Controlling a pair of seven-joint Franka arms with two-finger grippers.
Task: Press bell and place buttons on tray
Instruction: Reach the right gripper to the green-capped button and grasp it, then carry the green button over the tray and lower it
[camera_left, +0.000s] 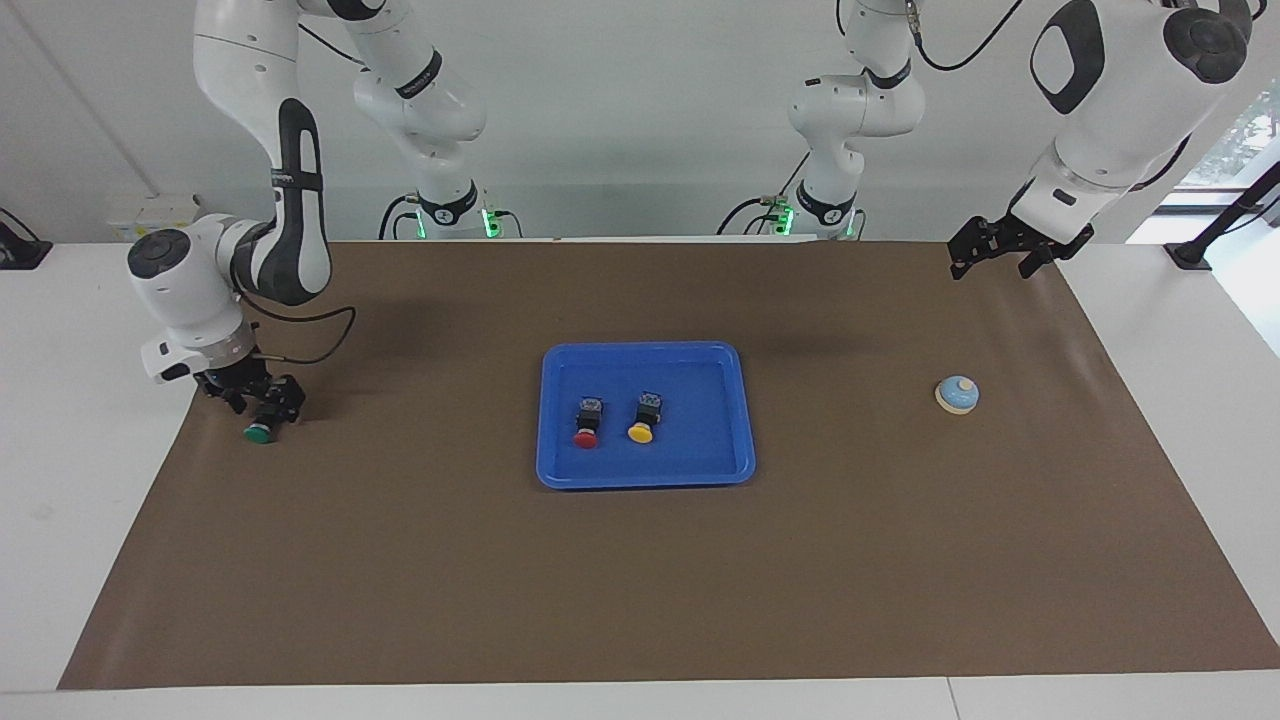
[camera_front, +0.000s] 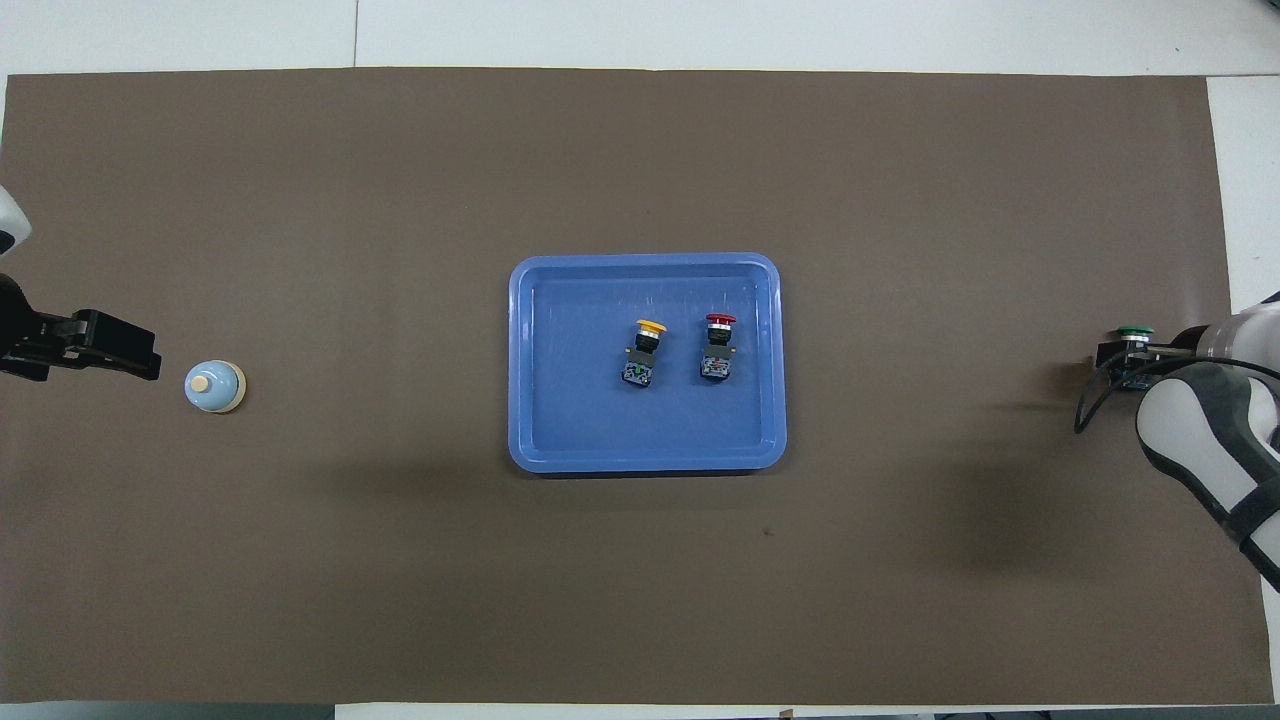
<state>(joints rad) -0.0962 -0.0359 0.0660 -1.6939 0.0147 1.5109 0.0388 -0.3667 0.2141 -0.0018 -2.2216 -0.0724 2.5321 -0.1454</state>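
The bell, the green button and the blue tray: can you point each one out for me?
bell (camera_left: 957, 394): facing view, on its light blue dome.
green button (camera_left: 259, 433): facing view, on its round green cap.
blue tray (camera_front: 647, 263): overhead view, on the rim farthest from the robots.

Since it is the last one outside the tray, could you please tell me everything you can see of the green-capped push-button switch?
The green-capped push-button switch is small, with a round green mushroom cap on a black and blue body that looks plastic. It lies on its side on the brown mat near the right arm's end of the table, cap pointing away from the robots. The right gripper is down at its body, which it largely hides; whether the fingers already grip it cannot be told. It is outside the bright blue rectangular plastic tray.
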